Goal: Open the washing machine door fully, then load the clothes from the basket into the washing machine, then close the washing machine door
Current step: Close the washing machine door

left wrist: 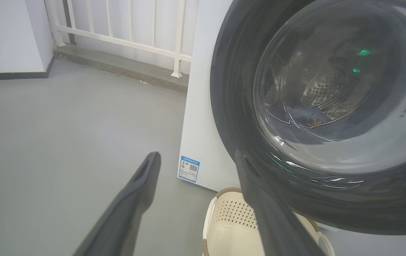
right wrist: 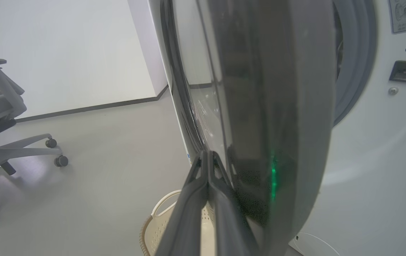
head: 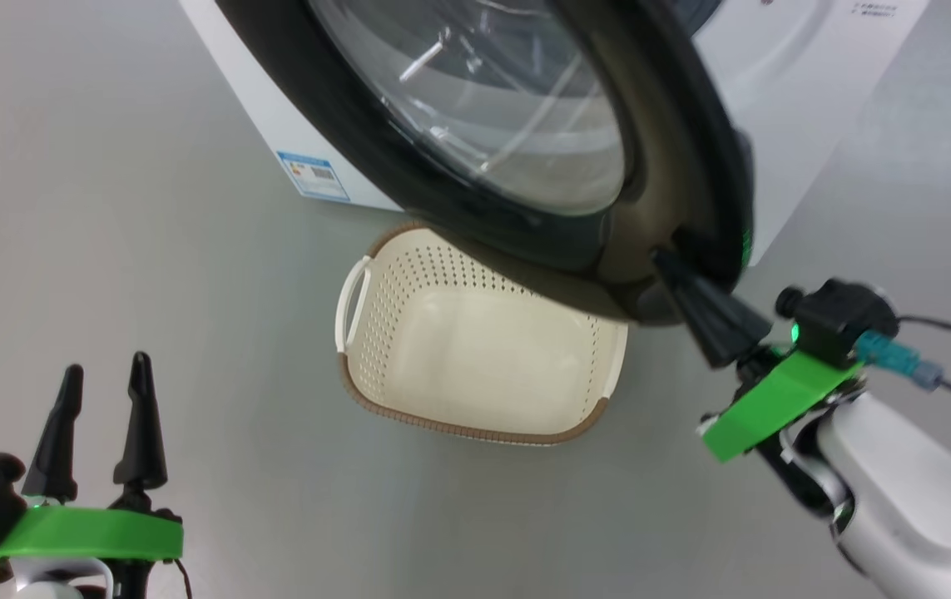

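The washing machine door [head: 675, 150], with its black rim and clear glass bowl, stands partly open from the white washing machine [head: 799, 100]. My right gripper [head: 665, 262] is shut, its tips touching the door's lower outer rim. In the right wrist view the shut right gripper [right wrist: 206, 155] lies against the door [right wrist: 277, 106], which is seen edge-on. The cream basket [head: 367, 366] lies under the door with a bare bottom. My left gripper [head: 105, 374] hangs open at the lower left, holding nothing. Through the glass [left wrist: 330, 89], blue clothes [left wrist: 307, 117] lie in the steel drum.
A grey gasket [right wrist: 355, 71] and a latch slot [right wrist: 405, 71] show behind the door. An office chair [right wrist: 0, 117] stands left on the grey floor. A white railing [left wrist: 128, 32] runs along the wall behind the machine. A blue label [head: 314, 175] marks the machine's side.
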Controlling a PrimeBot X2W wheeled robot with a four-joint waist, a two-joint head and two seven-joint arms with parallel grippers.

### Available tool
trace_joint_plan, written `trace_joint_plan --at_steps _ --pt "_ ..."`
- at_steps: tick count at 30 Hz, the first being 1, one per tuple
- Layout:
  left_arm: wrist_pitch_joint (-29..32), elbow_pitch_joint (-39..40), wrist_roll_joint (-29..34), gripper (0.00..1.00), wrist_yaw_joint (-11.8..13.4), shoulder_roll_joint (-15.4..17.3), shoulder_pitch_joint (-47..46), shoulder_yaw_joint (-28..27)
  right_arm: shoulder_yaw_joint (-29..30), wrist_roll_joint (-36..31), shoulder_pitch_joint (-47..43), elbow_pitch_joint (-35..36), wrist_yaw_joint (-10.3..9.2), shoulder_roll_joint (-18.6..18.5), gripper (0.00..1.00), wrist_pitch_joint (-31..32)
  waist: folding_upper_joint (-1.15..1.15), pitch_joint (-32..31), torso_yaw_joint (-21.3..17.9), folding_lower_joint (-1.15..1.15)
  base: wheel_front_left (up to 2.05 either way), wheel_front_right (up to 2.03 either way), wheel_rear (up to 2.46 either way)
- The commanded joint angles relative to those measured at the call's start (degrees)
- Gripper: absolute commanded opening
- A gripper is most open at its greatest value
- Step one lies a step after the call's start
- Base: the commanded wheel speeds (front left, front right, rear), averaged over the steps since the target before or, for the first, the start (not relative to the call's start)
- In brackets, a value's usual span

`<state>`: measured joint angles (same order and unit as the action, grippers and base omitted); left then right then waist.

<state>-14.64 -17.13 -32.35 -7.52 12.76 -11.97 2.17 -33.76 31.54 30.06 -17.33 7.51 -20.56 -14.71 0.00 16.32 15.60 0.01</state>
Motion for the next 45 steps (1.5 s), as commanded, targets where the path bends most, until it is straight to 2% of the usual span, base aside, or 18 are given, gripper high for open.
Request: trace_joint_plan --at_steps 1,18,25,34,45 --pt "-0.36 1.19 -0.34 1.00 0.03 2.06 -1.78 -1.74 0.58 -0.80 1.47 1.06 -0.02 -0.70 0.00 -0.29 0.00 1.85 0.30 -0.01 0.00 0.00 0.00" --pt "-0.36 1.95 -2.21 1.00 0.03 3.98 -6.32 -0.47 6.23 -1.80 12.90 -3.39 -0.02 -5.13 0.00 -0.29 0.00 10.84 2.33 -0.01 0.00 0.00 0.00" --pt "-0.36 2.18 -3.07 1.00 0.03 4.36 -8.12 -0.36 7.56 -2.35 20.56 -5.72 -0.02 -6.87 0.00 -0.29 0.00 15.31 3.05 -0.01 0.00 0.00 0.00" --pt "-0.36 2.47 -3.53 1.00 0.03 4.06 -9.79 -0.03 15.98 -7.37 27.62 -8.57 -0.02 -5.32 0.00 -0.29 0.00 18.05 3.52 -0.01 0.00 0.00 0.00" --pt "-0.36 1.89 -3.50 1.00 0.03 4.02 -9.76 0.09 16.19 -8.50 25.51 -9.19 -0.02 -3.42 0.00 -0.29 0.00 16.17 2.77 -0.01 0.00 0.00 0.00"
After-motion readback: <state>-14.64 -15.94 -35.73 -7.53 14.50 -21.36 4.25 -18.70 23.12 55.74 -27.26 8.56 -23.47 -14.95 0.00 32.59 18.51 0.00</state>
